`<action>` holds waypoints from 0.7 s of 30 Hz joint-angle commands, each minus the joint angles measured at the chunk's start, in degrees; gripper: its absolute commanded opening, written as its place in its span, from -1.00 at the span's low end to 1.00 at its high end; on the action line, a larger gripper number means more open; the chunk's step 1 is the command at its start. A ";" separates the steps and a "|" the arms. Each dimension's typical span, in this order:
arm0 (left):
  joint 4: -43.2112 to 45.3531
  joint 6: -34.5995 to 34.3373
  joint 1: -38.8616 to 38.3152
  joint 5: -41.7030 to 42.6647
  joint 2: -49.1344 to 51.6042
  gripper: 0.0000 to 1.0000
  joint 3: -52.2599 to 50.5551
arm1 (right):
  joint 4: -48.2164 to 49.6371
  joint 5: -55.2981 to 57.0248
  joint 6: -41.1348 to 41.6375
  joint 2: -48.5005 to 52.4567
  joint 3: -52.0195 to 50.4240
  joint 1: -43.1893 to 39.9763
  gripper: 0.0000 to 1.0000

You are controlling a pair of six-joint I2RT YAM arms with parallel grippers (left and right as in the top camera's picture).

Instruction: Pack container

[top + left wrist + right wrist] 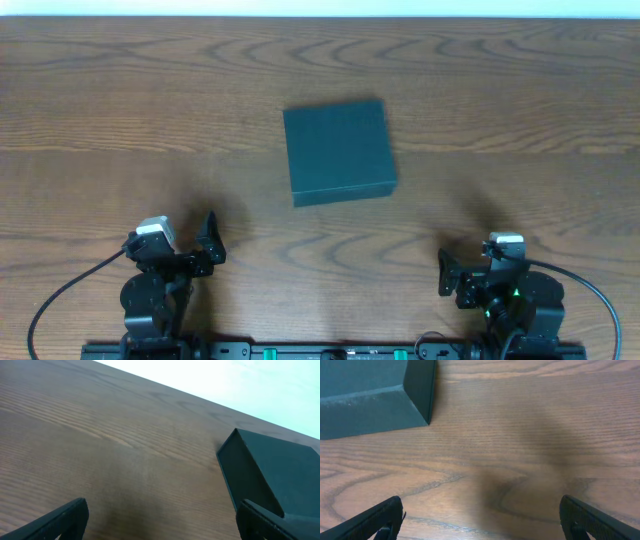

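Note:
The container point(340, 152) is a matte dark teal, roughly square shallow box with its lid down, lying on the wooden table a little past the middle. My left gripper point(208, 240) rests near the front left, open and holding nothing, well short of the box. In the left wrist view the container point(280, 470) lies ahead to the right, beyond the open left gripper point(162, 517). My right gripper point(444, 273) sits at the front right, also open and not holding anything. In the right wrist view the container point(370, 390) fills the upper left, apart from the open right gripper point(480, 512).
The wooden table point(120, 120) ends at a far edge with a pale surface beyond it. Black cables point(60, 300) loop from both arm bases along the front edge.

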 commanded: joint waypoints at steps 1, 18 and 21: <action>0.04 0.98 0.39 -0.63 -0.39 0.91 -1.38 | -0.02 0.13 0.74 -0.20 -0.26 0.28 0.99; 0.04 0.98 0.39 -0.63 -0.39 0.91 -1.38 | 0.09 0.13 0.74 -0.22 -0.81 0.35 0.98; 0.04 0.98 0.39 -0.63 -0.39 0.91 -1.38 | 0.13 0.13 0.74 -0.26 -3.02 0.50 0.98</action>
